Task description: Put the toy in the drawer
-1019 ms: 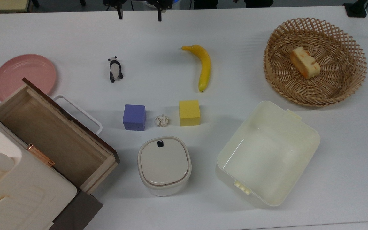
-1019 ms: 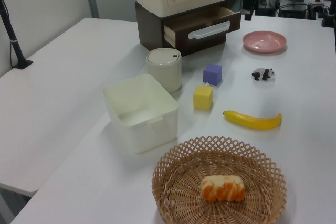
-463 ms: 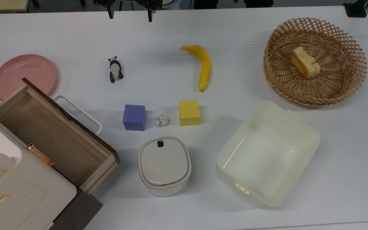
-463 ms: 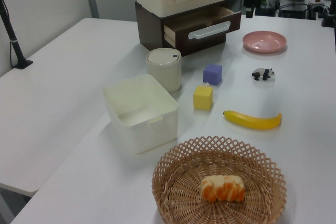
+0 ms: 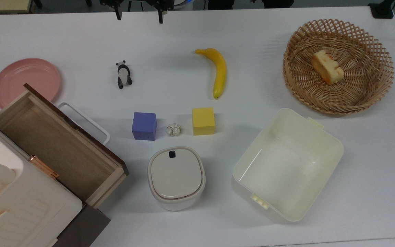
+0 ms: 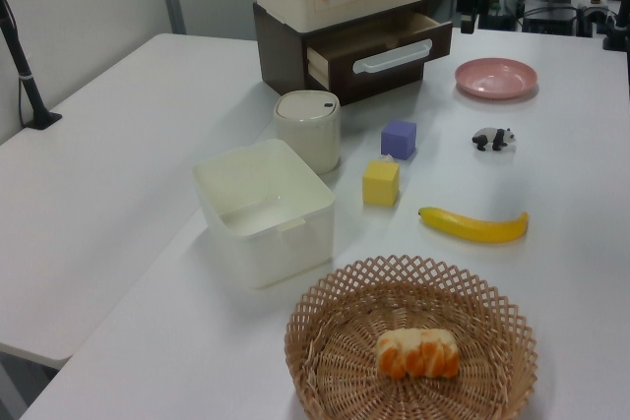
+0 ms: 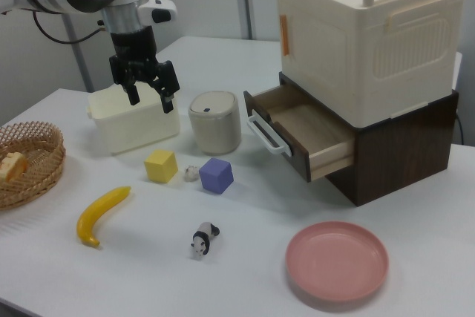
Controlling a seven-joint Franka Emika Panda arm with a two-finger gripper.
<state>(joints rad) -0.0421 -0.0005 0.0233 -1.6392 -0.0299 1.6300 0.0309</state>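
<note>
The toy, a tiny black-and-white panda (image 5: 123, 74) (image 6: 493, 139) (image 7: 202, 240), lies on the white table (image 5: 170, 79). The drawer (image 5: 51, 147) (image 6: 379, 46) (image 7: 304, 131), light wood with a dark front and a white loop handle (image 5: 86, 120), stands pulled out and bare inside. My gripper (image 5: 138, 18) (image 7: 151, 99) hangs open high above the table, at the top view's upper edge, well apart from the panda and holding nothing.
On the table are a purple cube (image 5: 144, 126), a yellow cube (image 5: 203, 120), a whitish wrinkled ball (image 5: 173, 129), a banana (image 5: 218, 72), a pink plate (image 5: 26, 80), a lidded cream pot (image 5: 176, 177), a cream tub (image 5: 286, 164) and a wicker basket (image 5: 338, 65) with cake.
My gripper has shifted a little toward the top view's left since a second ago and has stayed put for the last half second. Nothing on the table moved.
</note>
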